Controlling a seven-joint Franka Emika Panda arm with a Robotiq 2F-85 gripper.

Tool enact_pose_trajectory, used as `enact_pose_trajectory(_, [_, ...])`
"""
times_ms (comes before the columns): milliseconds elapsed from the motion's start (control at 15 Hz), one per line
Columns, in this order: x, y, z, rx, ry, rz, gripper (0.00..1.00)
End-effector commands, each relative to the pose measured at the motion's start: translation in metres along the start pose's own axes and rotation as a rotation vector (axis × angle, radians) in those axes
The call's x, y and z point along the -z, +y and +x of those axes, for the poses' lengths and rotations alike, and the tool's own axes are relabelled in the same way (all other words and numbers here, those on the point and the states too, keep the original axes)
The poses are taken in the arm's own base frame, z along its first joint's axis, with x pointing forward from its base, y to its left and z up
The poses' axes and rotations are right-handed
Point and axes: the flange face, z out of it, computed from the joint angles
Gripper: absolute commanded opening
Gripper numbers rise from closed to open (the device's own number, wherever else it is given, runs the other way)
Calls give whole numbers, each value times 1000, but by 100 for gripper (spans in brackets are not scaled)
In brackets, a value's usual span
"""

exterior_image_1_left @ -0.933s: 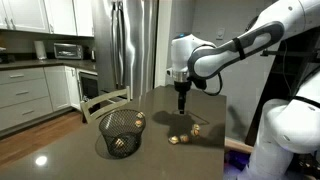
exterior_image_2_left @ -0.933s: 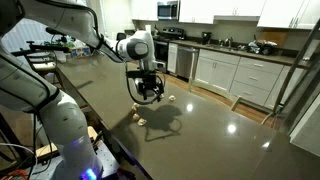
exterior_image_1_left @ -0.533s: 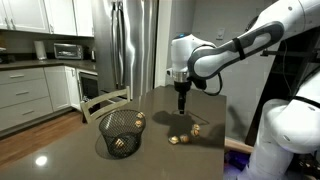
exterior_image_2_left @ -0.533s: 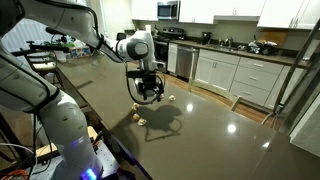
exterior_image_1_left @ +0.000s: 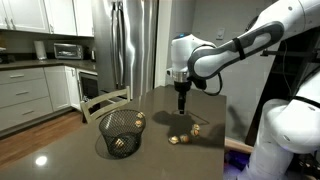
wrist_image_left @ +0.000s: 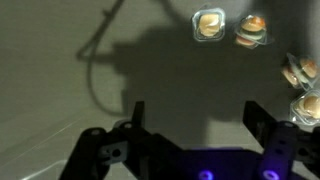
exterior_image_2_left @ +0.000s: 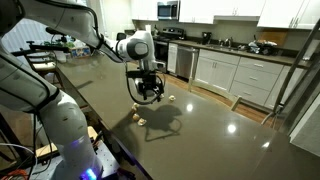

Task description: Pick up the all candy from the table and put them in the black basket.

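At the left of an exterior view, the black wire-mesh basket stands on the dark, glossy bench. Burger-shaped candy shows through its mesh. To the right of the basket and well apart from it, my gripper hangs pointing straight down above the bench, clear of the surface. Further right and nearer the bench edge, loose candy lies on the top. One candy sits almost under my gripper, and another candy lies just to its right, both apart from the basket.

In the wrist view my gripper is released. Its fingers stand wide apart, with only bare bench between them. The candy lies ahead of it and off to the right. A first candy and a second candy lie side by side at the top. Two more are cut by the right edge, a third candy above a fourth candy. I touch none of them.
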Motion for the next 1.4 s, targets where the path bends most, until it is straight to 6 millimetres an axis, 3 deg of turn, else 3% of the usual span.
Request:
enact_pose_trajectory(0, [0,-2,5,4,19,25,100])
enact_pose_trajectory(333, [-1,1,7,-23,59,119,100])
enact_pose_trajectory(867, [-19,37,-23,-168,129,261,100])
enact_pose_trajectory(1333, [-26,22,-49,-194,158,233,100])
